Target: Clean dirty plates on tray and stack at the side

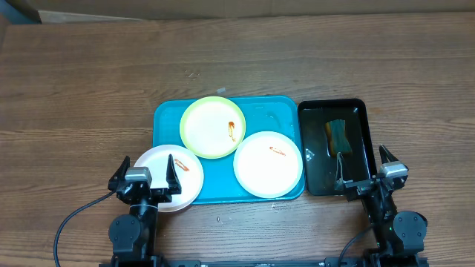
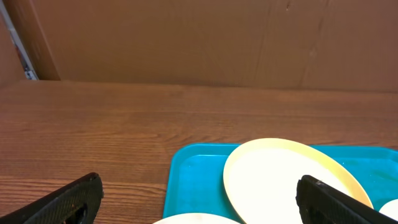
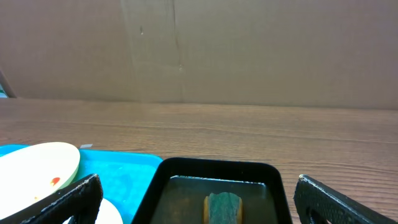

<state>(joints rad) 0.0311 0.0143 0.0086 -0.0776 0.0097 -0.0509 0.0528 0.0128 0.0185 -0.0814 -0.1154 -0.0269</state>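
Both arms hover well above the near edge of the tabletop [image 1: 89, 89], and both are released: the left end effector [image 1: 146, 176] has its jaws spread wide with nothing between them, and so does the right end effector [image 1: 364, 174]. Three dirty plates wait on the turquoise tray [image 1: 274, 111]. The yellow-green plate [image 1: 213, 126] is at the far side with an orange smear, the right-hand white plate [image 1: 268, 163] is at the near right, and the near-left white plate [image 1: 189, 185] hangs over the tray's left edge onto the wood, right under the left jaws. The relation to watch is on the other side, though. The sponge [image 1: 336, 133] lies in the black tray [image 1: 332, 182] just beside the turquoise one, directly ahead of the right end effector and a little to its left. Its long axis runs straight away from the robot, so the open jaws could straddle its narrow width once moved forward over it. My read is that the right arm is the clear pick for the sponge — a plain reach forward and down — while the left is the nearer one to steady a plate. Nothing is cleaned or stacked yet.
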